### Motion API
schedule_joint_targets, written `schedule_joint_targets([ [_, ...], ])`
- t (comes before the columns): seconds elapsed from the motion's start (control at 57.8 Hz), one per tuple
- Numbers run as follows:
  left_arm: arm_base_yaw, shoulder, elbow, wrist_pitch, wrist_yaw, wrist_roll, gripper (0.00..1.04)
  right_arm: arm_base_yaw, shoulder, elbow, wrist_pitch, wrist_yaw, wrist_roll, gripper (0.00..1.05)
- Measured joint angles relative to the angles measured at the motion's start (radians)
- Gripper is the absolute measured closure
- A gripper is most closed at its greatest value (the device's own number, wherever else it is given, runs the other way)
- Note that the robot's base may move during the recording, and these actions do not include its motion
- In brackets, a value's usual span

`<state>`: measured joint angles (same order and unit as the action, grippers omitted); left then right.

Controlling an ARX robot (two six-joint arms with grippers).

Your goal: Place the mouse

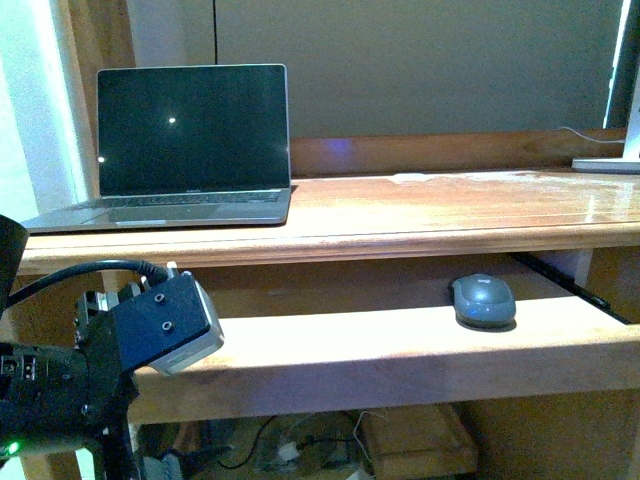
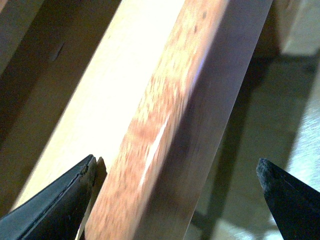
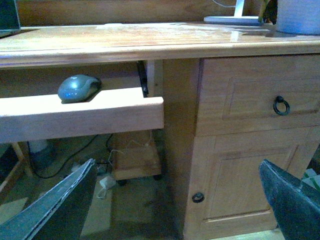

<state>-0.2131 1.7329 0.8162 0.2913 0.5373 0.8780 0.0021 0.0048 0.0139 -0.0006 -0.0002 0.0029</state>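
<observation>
Mouse [image 1: 484, 300] [image 3: 79, 88]: sits upright on the pull-out surface [image 1: 400, 350] [image 3: 75, 117], near its right end, with nothing touching it.
Mouse to right jaws: well apart; it lies ahead of them, not between them.
Mouse to left jaws: well apart, off to their right along the same pull-out surface.
Right jaws: spread wide, holding nothing.
Left jaws: spread wide, holding nothing; the front edge [image 2: 165, 130] of the pull-out surface runs between them, closer to one tip. The picture is too blurred to tell whether they touch.
Left arm [image 1: 60, 390]: low at the left end of the pull-out surface.
Desk surface [image 1: 450, 210] [image 3: 150, 37]: above the mouse.
Laptop [image 1: 190, 140]: open, screen dark, on the desk surface above the left jaws.
Drawer [image 3: 255, 92]: ahead of the right jaws, beside the pull-out surface, with a dark ring pull [image 3: 281, 105].
</observation>
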Motion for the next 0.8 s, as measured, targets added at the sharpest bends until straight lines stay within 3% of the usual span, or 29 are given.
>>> schedule_joint_targets([
  [0.208,-0.061,-0.118,-0.097,0.061,0.092,-0.38,0.08,0.0,0.0,0.0,0.0,0.0,0.0,0.07],
  [0.346,-0.074,-0.171,-0.11,0.208,0.056,-0.696,0.08,0.0,0.0,0.0,0.0,0.0,0.0,0.07],
  [0.519,-0.083,-0.288,-0.093,0.264,-0.179,-1.054,0.08,0.0,0.0,0.0,0.0,0.0,0.0,0.07],
  [0.796,-0.176,-0.566,-0.251,0.282,-0.632,-1.012,0.08,0.0,0.0,0.0,0.0,0.0,0.0,0.07],
])
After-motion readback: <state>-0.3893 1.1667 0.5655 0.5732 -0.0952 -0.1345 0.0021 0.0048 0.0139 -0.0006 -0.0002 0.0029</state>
